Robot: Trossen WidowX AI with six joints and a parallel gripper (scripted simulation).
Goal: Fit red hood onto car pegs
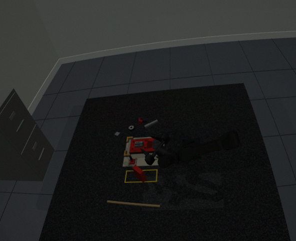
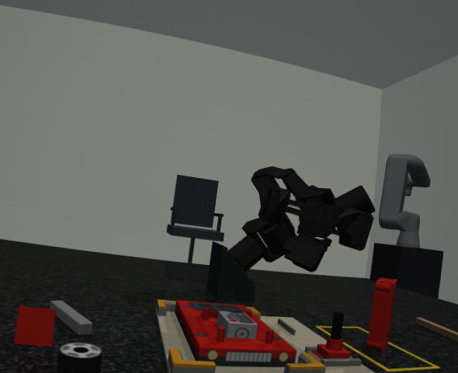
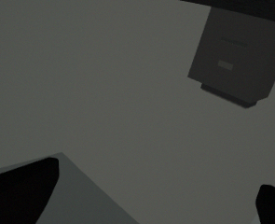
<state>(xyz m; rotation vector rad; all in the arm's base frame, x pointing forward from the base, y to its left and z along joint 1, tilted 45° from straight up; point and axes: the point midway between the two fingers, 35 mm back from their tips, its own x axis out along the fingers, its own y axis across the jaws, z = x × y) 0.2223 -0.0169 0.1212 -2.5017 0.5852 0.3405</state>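
The red hood (image 1: 139, 173) (image 2: 382, 315) stands up on edge inside the yellow outline (image 1: 141, 182) (image 2: 413, 368), turned at an angle in the top view. The red chassis (image 1: 131, 146) (image 2: 261, 346) lies in the pale jig (image 1: 142, 162) (image 2: 167, 331). The grey engine block (image 1: 138, 144) (image 2: 239, 325) sits on its deck, with short red pegs around it; the rearmost one is partly hidden in the exterior view. My gripper (image 1: 146, 142) (image 3: 158, 182) is wide open and empty. It is raised high, and its fingers overlap the chassis in the top view.
A red block with a black lever (image 1: 132, 161) (image 2: 333, 346) stands on the jig between chassis and hood. A wheel (image 1: 131, 127) (image 2: 80, 356), a grey bar (image 1: 151, 123) (image 2: 69, 316) and a red part (image 1: 140, 121) (image 2: 35, 326) lie beyond the chassis. A wooden strip (image 1: 133, 203) (image 2: 445, 332) lies past the outline.
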